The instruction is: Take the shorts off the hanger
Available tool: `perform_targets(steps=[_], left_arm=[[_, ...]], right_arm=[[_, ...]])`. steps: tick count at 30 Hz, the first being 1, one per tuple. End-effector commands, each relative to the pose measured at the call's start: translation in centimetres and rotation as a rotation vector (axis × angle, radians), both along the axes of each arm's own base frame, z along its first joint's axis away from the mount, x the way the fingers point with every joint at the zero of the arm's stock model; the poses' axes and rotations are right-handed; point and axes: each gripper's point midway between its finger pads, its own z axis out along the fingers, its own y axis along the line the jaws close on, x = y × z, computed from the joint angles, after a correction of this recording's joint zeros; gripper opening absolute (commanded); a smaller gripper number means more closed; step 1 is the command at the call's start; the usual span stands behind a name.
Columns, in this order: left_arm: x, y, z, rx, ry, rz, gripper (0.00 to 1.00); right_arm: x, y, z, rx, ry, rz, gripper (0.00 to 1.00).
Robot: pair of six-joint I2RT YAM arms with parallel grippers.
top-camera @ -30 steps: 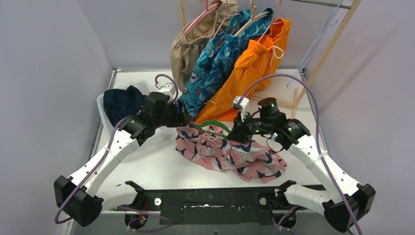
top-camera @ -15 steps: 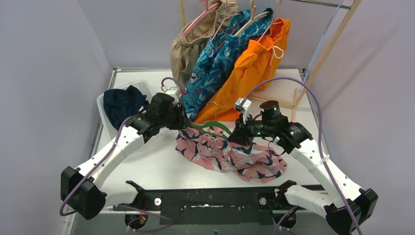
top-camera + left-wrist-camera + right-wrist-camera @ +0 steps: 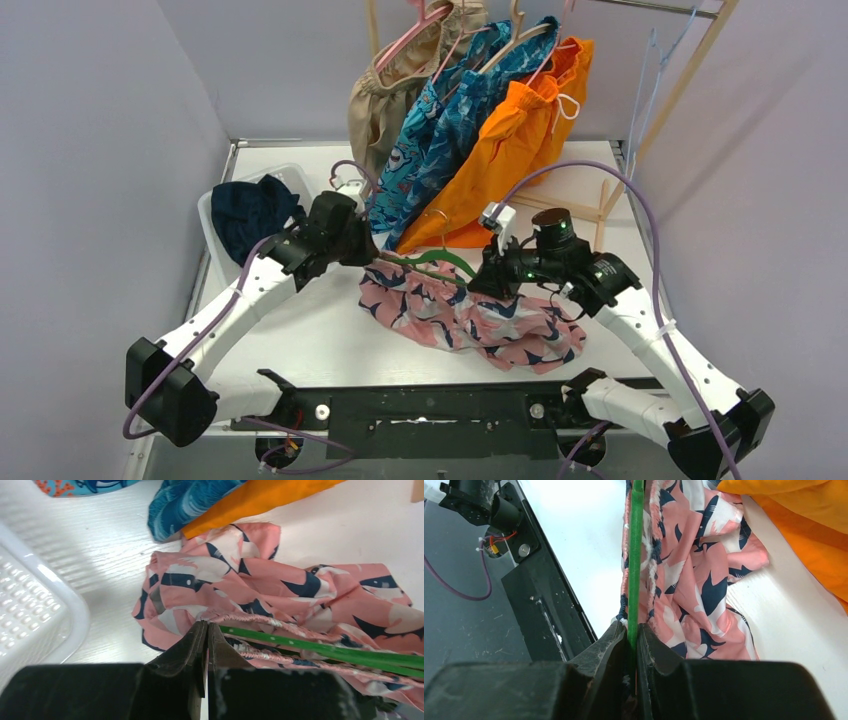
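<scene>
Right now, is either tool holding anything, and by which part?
The right tool clamps the green hanger by one end. The left tool is shut at the waistband of the pink shorts; whether it caught fabric cannot be told.

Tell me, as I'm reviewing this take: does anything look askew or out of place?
The pink shark-print shorts lie crumpled on the table with a green hanger threaded through the waistband, while the orange shorts and their neighbours hang behind.
</scene>
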Motion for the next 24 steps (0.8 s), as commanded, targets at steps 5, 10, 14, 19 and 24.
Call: perform_targets(steps=[5, 10, 14, 19, 24], left_arm=[[2.3, 8.8, -1.5, 0.22, -0.013, 0.279, 0.0], [2.8, 11.2, -1.8, 0.178, 0.007, 0.328, 0.0], [2.5, 8.6, -2.0, 0.064, 0.023, 0.236, 0.0], [1.3, 4.4, -1.6, -0.093, 0.026, 0.089, 0.0], [0.0, 2.1, -2.0, -0.083, 0.041, 0.029, 0.0]], right_arm=[[-1.2, -1.1, 2.8, 0.045, -0.114, 0.0, 0.0], [-1.5, -1.9, 4.1, 0.093, -0.181, -0.042, 0.0], [-0.7, -2.1, 4.4, 0.11, -0.207, -0.093, 0.0], [1.7, -2.3, 5.0, 0.127, -0.243, -0.201, 0.0], [3.6, -2.4, 5.2, 0.14, -0.258, -0.283, 0.0]])
